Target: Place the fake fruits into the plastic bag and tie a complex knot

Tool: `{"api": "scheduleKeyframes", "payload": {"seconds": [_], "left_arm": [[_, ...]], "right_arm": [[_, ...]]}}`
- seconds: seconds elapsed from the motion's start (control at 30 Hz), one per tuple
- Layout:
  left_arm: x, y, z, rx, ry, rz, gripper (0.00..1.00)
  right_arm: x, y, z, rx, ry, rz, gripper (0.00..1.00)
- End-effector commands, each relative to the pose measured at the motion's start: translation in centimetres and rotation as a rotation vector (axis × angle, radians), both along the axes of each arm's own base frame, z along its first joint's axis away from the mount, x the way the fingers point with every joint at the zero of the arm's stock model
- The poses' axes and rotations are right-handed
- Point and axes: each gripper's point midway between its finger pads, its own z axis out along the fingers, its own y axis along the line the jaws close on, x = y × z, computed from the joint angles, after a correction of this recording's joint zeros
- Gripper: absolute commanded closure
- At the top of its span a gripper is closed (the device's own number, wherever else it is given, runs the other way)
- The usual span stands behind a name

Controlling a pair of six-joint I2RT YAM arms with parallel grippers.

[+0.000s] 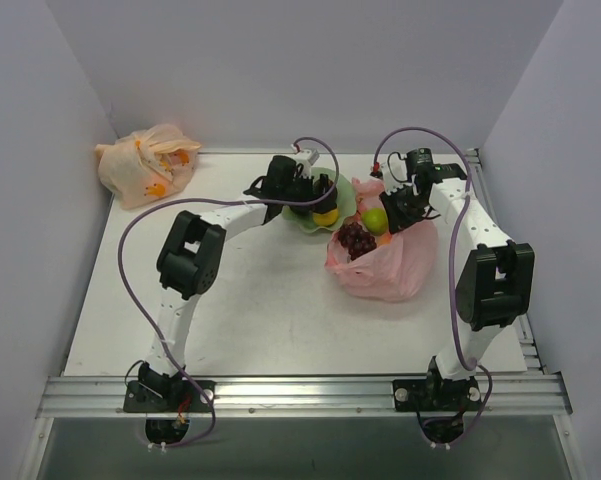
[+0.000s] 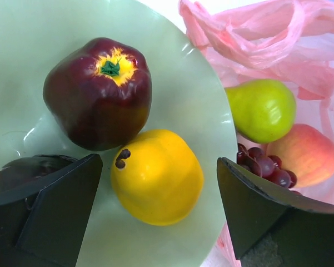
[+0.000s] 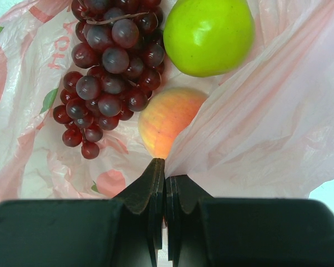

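My left gripper (image 2: 155, 207) is open and straddles a yellow fruit (image 2: 156, 176) in the green bowl (image 2: 33, 33), without touching it. A dark red apple-like fruit (image 2: 97, 92) sits beside it, and a dark piece (image 2: 19, 169) is half hidden behind the left finger. The pink plastic bag (image 3: 267, 128) lies open right of the bowl. It holds the grape bunch (image 3: 108, 67), a green fruit (image 3: 208, 34) and an orange-red peach (image 3: 169, 119). My right gripper (image 3: 165, 167) is shut on the bag's edge. From above, the left gripper (image 1: 315, 193) is over the bowl (image 1: 302, 226) and the right gripper (image 1: 398, 207) is at the bag (image 1: 385, 268).
A pale orange tied bag (image 1: 145, 165) lies at the far left corner against the wall. White walls close in the table on three sides. A metal rail (image 1: 300, 392) runs along the near edge.
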Motion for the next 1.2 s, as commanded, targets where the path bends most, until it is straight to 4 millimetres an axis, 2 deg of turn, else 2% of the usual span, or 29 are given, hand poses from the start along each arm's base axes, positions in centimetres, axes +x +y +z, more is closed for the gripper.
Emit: {"api": "scheduleKeyframes", "payload": {"seconds": [0.0, 0.23, 0.27, 0.5, 0.67, 0.8, 0.87, 0.93, 1.07, 1.13, 1.17], "left_arm": [[0.5, -0.5, -0.1, 0.050, -0.031, 0.006, 0.04], [-0.7, -1.1, -0.7, 0.066, -0.015, -0.029, 0.14], [-0.7, -1.1, -0.5, 0.058, -0.016, -0.032, 0.19], [-0.9, -1.2, 3.7, -0.006, -0.091, -0.064, 0.30], [-1.2, -0.8, 6.3, -0.027, -0.138, -0.085, 0.31], [-1.9, -0.9, 9.9, -0.085, -0.182, -0.119, 0.31], [-3.0, -1.6, 11.4, -0.122, -0.205, -0.171, 0.31], [-4.1, -2.4, 12.2, -0.162, -0.200, -0.215, 0.31], [-6.4, -5.2, 11.7, -0.229, -0.134, -0.277, 0.31], [-7.2, -6.7, 11.0, -0.270, -0.084, -0.289, 0.31], [-8.4, -7.9, 10.3, -0.280, -0.051, -0.317, 0.32]], "right_arm": [[-0.6, 0.1, 0.9, -0.005, -0.014, 0.011, 1.00], [-0.4, 0.1, 1.1, -0.006, -0.021, 0.012, 1.00], [-0.4, 0.1, 1.1, -0.003, -0.019, 0.013, 1.00], [-0.6, 0.0, 1.0, -0.009, -0.016, 0.015, 1.00], [-0.6, 0.0, 1.0, -0.009, -0.018, 0.015, 1.00], [-0.6, 0.0, 1.1, -0.009, -0.021, 0.015, 1.00], [-0.6, 0.0, 1.2, -0.007, -0.020, 0.013, 1.00], [-0.5, 0.1, 1.2, -0.006, -0.021, 0.012, 1.00], [-0.7, -0.1, 1.4, -0.002, -0.024, -0.001, 1.00], [-0.6, -0.2, 1.8, 0.002, -0.033, -0.012, 1.00], [-0.5, -0.6, 1.9, 0.007, -0.036, -0.025, 1.00]]}}
